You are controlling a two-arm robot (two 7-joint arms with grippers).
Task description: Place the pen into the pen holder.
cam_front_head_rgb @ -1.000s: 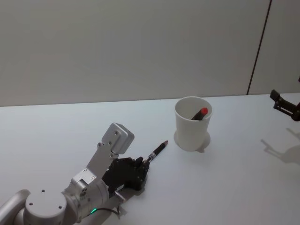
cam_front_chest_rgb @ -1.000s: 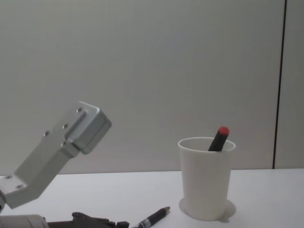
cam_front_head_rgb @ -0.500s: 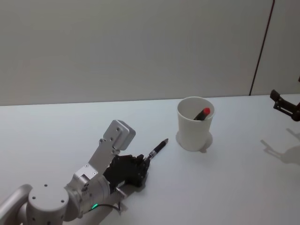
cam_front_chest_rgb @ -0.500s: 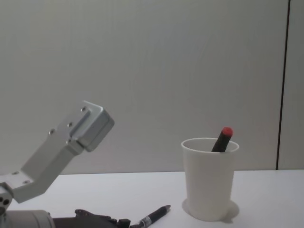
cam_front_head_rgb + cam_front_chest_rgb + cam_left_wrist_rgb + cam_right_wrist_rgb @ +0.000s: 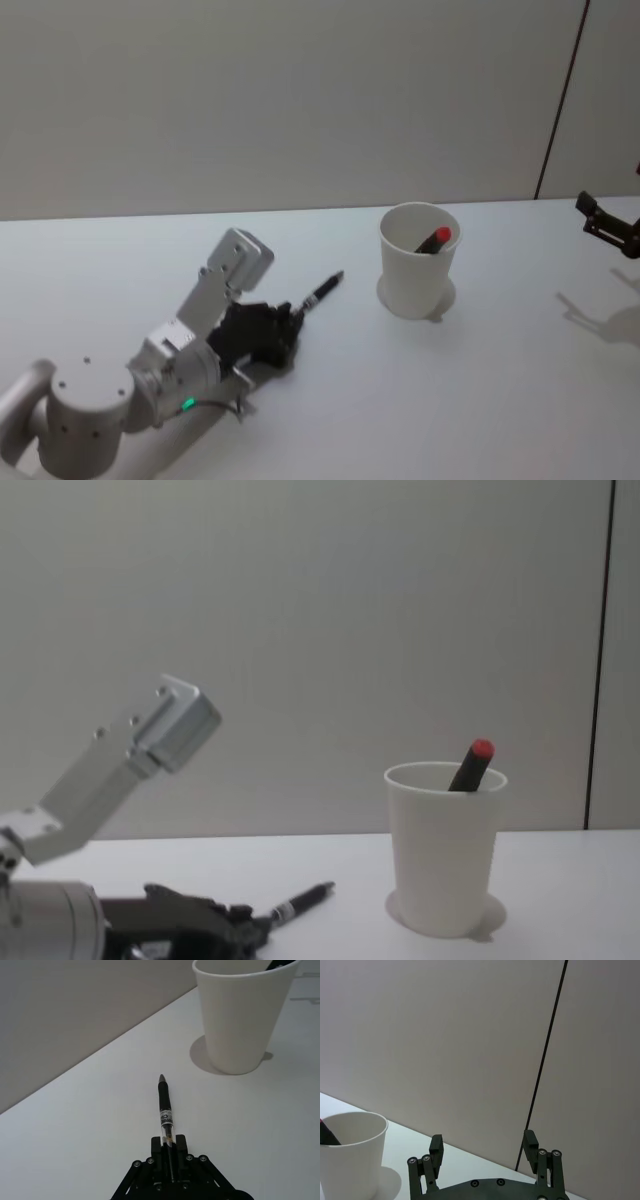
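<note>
Left gripper (image 5: 292, 316) is sitting low over the white table (image 5: 480, 390), to the robot's left of the pen holder (image 5: 418, 262) and nearer the robot than it. Its fingers are pinching together on the rear end of the pen (image 5: 322, 291). In the left wrist view the black-and-clear barrel (image 5: 165, 1110) is sticking straight out past the fingertips of the gripper (image 5: 170, 1154).

The pen is pointing past the left side of the pen holder (image 5: 239, 1020), tip well short of the cup wall. From the chest view the pen (image 5: 300, 904) is slanting slightly upward from the gripper (image 5: 252, 926); cannot tell if it is clearing the tabletop.

The pen holder (image 5: 443, 865) is standing upright on the table. A dark marker with a red cap (image 5: 474, 764) is leaning inside it, cap poking above the rim.

Right gripper (image 5: 604, 224) is hanging above the table, well apart from the pen holder on the robot's right. Its fingers (image 5: 436, 1148) are standing apart, gripping nothing. A plain grey wall (image 5: 280, 100) is running behind the pen holder.
</note>
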